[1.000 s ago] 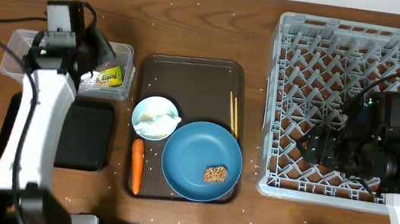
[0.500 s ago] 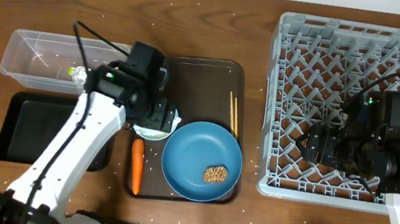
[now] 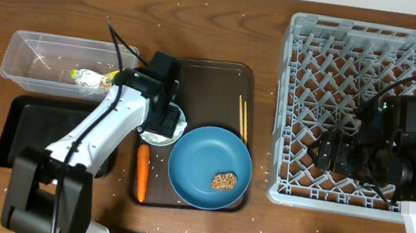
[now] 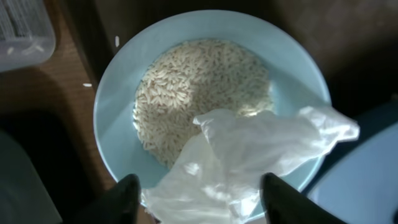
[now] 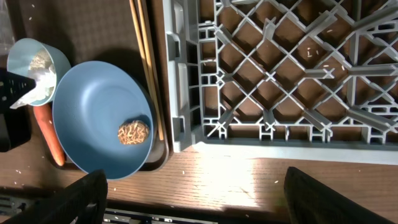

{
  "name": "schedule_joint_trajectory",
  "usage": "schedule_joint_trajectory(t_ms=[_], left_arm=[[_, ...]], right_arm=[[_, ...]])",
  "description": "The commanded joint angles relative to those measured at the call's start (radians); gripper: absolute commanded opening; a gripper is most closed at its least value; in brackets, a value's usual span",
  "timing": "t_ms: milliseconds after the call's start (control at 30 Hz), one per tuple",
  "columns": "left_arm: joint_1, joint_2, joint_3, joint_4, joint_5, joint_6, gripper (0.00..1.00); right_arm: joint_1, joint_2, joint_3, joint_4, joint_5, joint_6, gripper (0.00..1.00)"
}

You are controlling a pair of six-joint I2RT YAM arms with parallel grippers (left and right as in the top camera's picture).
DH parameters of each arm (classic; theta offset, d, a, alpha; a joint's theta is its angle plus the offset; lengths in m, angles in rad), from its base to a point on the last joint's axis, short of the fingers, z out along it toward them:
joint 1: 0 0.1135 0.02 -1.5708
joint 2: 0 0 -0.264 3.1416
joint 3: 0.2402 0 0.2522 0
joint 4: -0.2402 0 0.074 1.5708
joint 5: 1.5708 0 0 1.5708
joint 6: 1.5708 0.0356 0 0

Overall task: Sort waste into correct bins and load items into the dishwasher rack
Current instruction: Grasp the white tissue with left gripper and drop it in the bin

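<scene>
My left gripper (image 3: 165, 113) (image 4: 202, 202) is open, low over the small pale bowl (image 3: 179, 127) (image 4: 118, 106). The bowl holds white rice (image 4: 199, 87) and a crumpled white napkin (image 4: 249, 155); my fingers stand either side of the napkin's near end. The yellow wrapper (image 3: 93, 78) lies in the clear tub (image 3: 33, 51). The carrot (image 3: 141, 172) (image 5: 48, 140) lies beside the blue plate (image 3: 203, 160) (image 5: 93, 106), which carries the brown chunk (image 3: 223, 182) (image 5: 134, 132). The chopsticks (image 3: 243, 119) (image 5: 146, 62) lie on the brown tray. My right gripper (image 3: 331, 151) (image 5: 205, 199) is open and empty over the grey rack's (image 3: 373, 65) (image 5: 280, 68) front left part.
The black tray (image 3: 32, 123) sits in front of the clear tub, partly under my left arm. The dark brown serving tray (image 3: 204, 80) holds the bowl, plate, carrot and chopsticks. Loose rice grains dot the wooden table (image 3: 227, 23).
My left arm swung from the clear tub, leaving the yellow wrapper inside it, rightwards and down over the bowl. The right arm has not moved.
</scene>
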Motion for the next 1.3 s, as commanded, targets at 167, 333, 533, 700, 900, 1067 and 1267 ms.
schedule_joint_trajectory(t_ms=[167, 333, 533, 700, 900, 1067, 1267], left_arm=[[-0.001, 0.037, -0.004, 0.033, -0.016, 0.023, 0.31], [-0.002, 0.029, 0.0, -0.002, -0.016, 0.023, 0.06], [-0.002, -0.027, 0.084, -0.11, -0.016, 0.015, 0.06], [-0.001, -0.131, 0.168, -0.151, -0.024, -0.013, 0.06], [0.055, -0.237, 0.184, -0.05, -0.217, -0.016, 0.06], [0.169, -0.203, 0.165, 0.125, -0.311, -0.011, 0.06], [0.282, -0.089, 0.161, 0.238, -0.266, -0.001, 0.06]], right_arm=[[0.006, 0.001, 0.001, -0.004, 0.002, 0.001, 0.85], [0.006, 0.001, 0.001, -0.008, 0.002, 0.0, 0.85], [0.006, 0.001, 0.001, -0.007, 0.002, 0.0, 0.85], [0.006, 0.001, 0.001, 0.002, 0.002, -0.002, 0.86], [0.006, 0.001, 0.001, 0.016, 0.002, -0.002, 0.87], [0.006, 0.001, 0.001, 0.019, 0.002, -0.002, 0.88], [0.006, 0.001, 0.001, 0.008, 0.002, -0.002, 0.88]])
